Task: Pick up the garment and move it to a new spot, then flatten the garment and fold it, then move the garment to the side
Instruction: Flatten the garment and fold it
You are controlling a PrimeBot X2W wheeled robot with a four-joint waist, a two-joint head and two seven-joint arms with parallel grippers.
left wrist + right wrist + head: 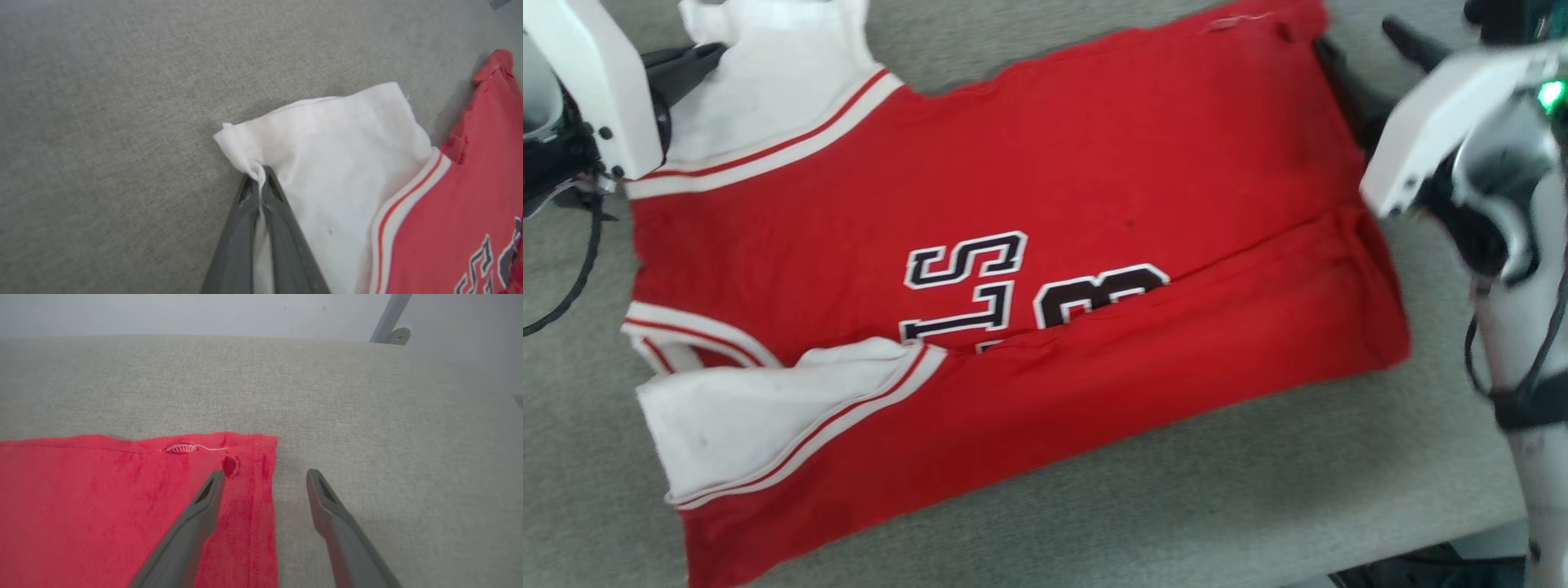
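Clamping the white sleeve at 10 o'clock, the left gripper holds the garment, probably to draw that side over. The right gripper, at 2 o'clock, gapes astride the hem corner, poised to grip; the garment lies half-folded across the desk.

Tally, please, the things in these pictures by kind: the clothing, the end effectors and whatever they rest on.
Garment: 1 (red, white sleeves)
End effectors: 2 (left end effector shut on a white sleeve; right end effector open at the red corner)
Grey surface: 1
Total: 4
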